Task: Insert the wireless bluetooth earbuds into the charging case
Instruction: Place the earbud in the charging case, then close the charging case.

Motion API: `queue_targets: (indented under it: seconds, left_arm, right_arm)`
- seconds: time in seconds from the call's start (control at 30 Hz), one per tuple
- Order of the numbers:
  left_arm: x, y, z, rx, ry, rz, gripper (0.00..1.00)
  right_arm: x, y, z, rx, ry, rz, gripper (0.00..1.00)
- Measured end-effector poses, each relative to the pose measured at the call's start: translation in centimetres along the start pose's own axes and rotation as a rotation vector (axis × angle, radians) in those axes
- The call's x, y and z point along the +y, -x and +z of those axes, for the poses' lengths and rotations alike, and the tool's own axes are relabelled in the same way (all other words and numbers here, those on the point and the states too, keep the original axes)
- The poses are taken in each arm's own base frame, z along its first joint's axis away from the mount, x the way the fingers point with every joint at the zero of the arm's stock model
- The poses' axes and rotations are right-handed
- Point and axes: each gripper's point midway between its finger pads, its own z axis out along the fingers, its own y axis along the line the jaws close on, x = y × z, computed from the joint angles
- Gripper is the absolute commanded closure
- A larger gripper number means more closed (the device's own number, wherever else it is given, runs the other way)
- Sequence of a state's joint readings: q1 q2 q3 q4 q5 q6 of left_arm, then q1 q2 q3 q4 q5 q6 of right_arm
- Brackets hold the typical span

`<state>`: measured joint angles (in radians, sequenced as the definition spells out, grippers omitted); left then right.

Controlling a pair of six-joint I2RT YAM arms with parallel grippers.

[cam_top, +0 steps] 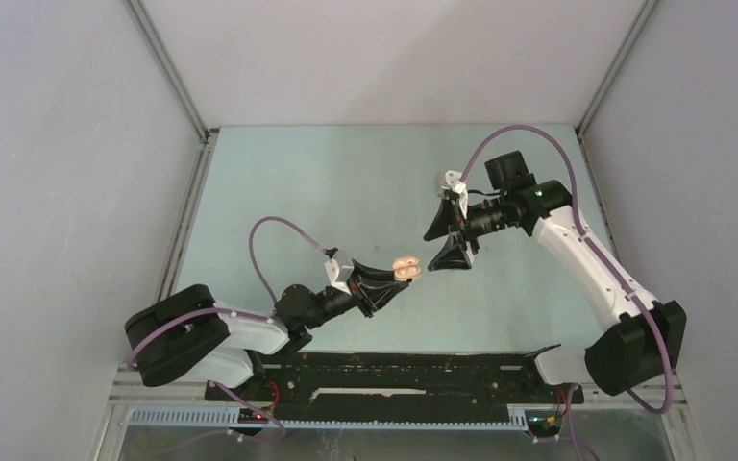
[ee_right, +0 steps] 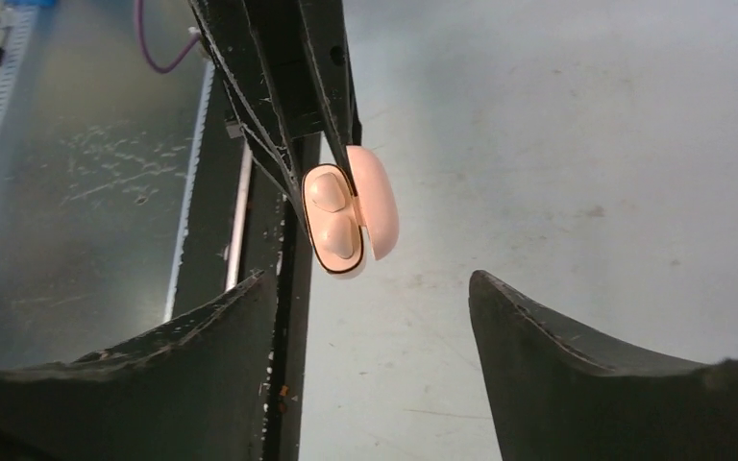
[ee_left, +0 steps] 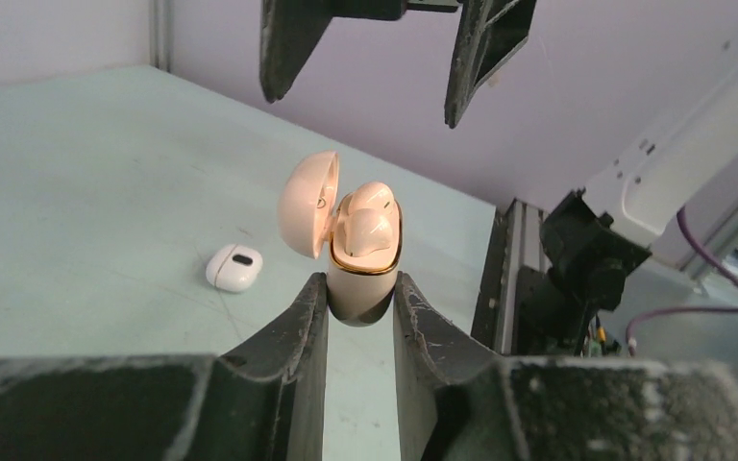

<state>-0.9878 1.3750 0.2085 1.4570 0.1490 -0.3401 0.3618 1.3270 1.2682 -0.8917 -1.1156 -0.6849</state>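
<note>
**Top external.** The left hand (cam_top: 399,279) is clamped on a tan charging case (cam_top: 405,269), held aloft over the bench (cam_top: 346,182) between the two arms. The right hand (cam_top: 445,240), jaws spread and empty, hangs just beyond the case on its far right side. We see open bench all around both.

**Left wrist.** The case stands upright between the fingers (ee_left: 315,307), with its lid (ee_left: 306,204) hinged open to the left. Two tan earbuds (ee_left: 365,226) sit in its mouth. A small white rounded case (ee_left: 233,267) lies on the bench, well apart.

**Right wrist.** The case mouth faces this camera, ahead of the open jaws and nearer the left one. Its long axis runs up and down the view. We judge the tan pair housed and the lid not yet shut. The free right hand is the better placed to close it.
</note>
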Motion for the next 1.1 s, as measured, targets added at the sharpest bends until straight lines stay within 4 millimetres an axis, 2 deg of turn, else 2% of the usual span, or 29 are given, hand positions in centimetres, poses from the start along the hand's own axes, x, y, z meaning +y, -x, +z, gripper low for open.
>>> queue_targets:
  seconds: [0.13,0.27,0.43,0.5,0.77,0.97,1.03,1.1]
  left_arm:
    - [-0.1,-1.1,-0.4,0.063,-0.020,0.053,1.00]
    - [-0.1,-1.8,-0.5,0.124,-0.033,0.106,1.00]
    - [0.1,-2.5,-0.3,0.168,-0.033,0.129,1.00]
    - [0.1,-2.7,-0.4,0.175,-0.031,0.127,1.00]
    - [0.2,-3.1,-0.2,0.175,-0.018,0.070,1.00]
    - [0.6,-3.4,0.1,0.181,0.006,0.014,1.00]
    - [0.7,-3.0,0.5,0.171,0.011,0.006,1.00]
    - [0.8,-2.8,0.7,0.164,0.014,0.001,1.00]
  right_arm:
    - [0.6,-1.9,0.6,0.026,0.079,0.039,0.21]
    - [1.1,-2.8,1.0,0.046,0.114,0.046,0.21]
    - [2.0,-4.1,2.7,0.116,0.177,0.042,0.21]
    - [2.3,-4.7,3.4,0.147,0.194,0.038,0.17]
    - [2.5,-5.5,4.0,0.210,0.189,0.015,0.17]
    - [2.9,-4.8,3.1,0.220,0.144,-0.048,0.18]
    - [2.9,-4.0,2.1,0.197,0.106,-0.074,0.18]
    - [2.3,-2.8,0.2,0.160,0.023,-0.092,0.18]
